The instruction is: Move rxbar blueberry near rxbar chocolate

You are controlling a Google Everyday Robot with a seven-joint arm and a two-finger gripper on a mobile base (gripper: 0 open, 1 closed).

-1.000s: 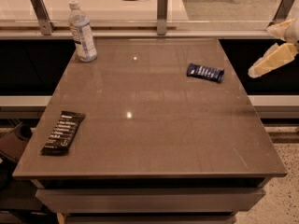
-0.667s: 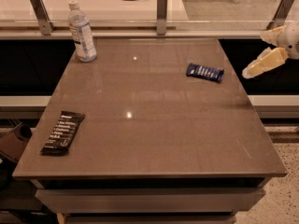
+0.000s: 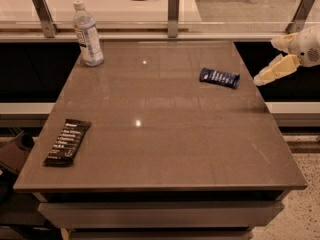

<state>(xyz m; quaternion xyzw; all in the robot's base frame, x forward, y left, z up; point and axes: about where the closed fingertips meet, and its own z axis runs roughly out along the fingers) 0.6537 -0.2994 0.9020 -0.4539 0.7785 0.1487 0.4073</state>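
Observation:
The rxbar blueberry [image 3: 219, 77], a small dark blue bar with white lettering, lies flat on the table's right side toward the back. The rxbar chocolate [image 3: 67, 141], a longer black bar with rows of white lettering, lies near the front left edge. My gripper [image 3: 265, 75], cream-coloured, hangs just past the table's right edge, a short way to the right of the blueberry bar and apart from it. It holds nothing.
A clear plastic water bottle [image 3: 87, 34] stands upright at the back left corner of the brown table [image 3: 165, 134]. A metal railing with posts [image 3: 173, 11] runs along the back edge. The floor drops away at the right and front.
My gripper has moved left and a little down, closer to the table's right edge and the blueberry bar. The bars and bottle have not moved.

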